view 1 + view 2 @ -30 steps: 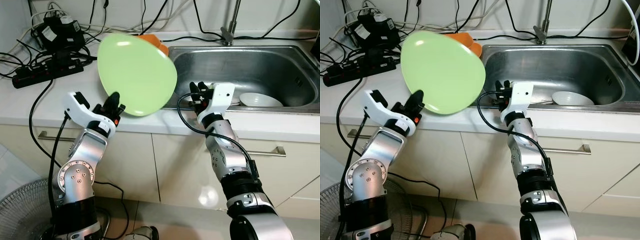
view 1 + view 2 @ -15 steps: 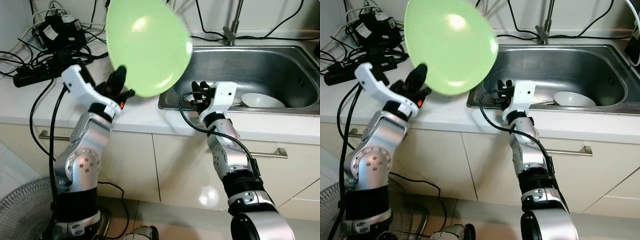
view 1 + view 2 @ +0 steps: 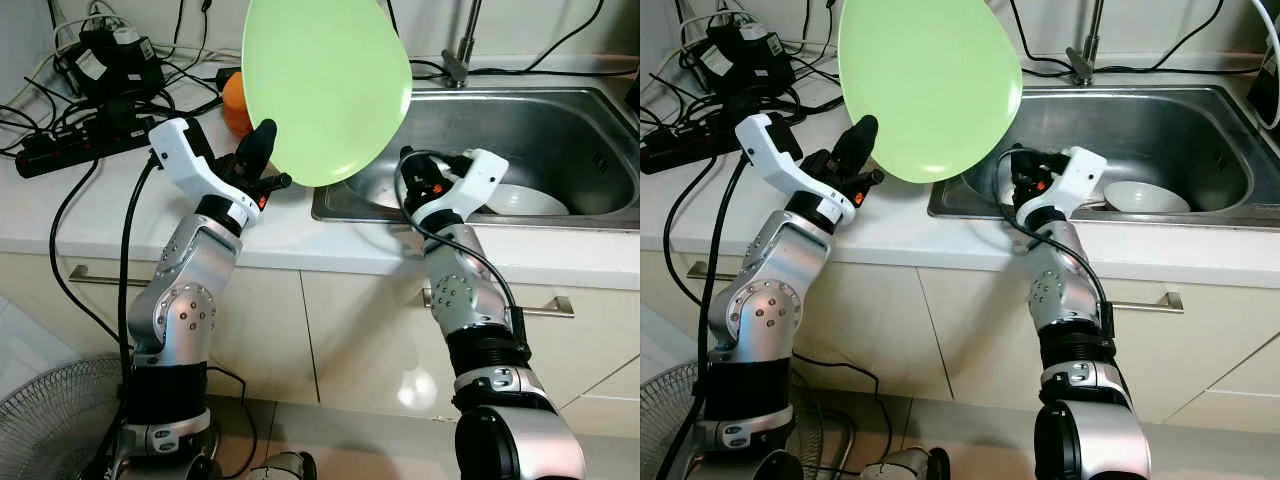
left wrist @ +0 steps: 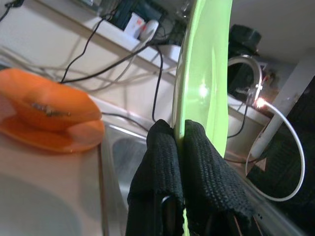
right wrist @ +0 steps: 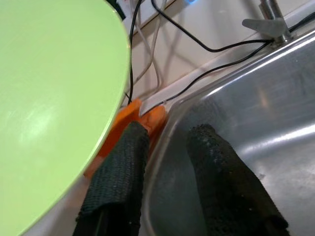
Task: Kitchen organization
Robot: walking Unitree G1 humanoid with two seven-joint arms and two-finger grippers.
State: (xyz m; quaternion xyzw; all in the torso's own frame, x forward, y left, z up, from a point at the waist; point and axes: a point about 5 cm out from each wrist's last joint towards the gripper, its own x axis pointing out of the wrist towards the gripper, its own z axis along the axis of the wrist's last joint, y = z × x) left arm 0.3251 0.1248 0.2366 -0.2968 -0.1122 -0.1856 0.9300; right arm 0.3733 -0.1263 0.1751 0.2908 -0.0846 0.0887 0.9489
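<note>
Left gripper (image 4: pixel 181 147) is clamped on the lower rim of the green plate (image 3: pixel 325 85), holding it tilted above the counter (image 3: pixel 60 205) beside the sink (image 3: pixel 560 130), while right gripper (image 5: pixel 165 162) hovers parted at the sink's edge.

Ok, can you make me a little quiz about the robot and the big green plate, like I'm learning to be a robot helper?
1. True or false: the left gripper pinches the green plate by its rim.
2. What lies in the sink? A) white bowl B) cup C) sponge
3. Fill in: the right gripper's fingers are ____, holding nothing.

Key: 1 true. 2 A, the white bowl. 3 open.
</note>
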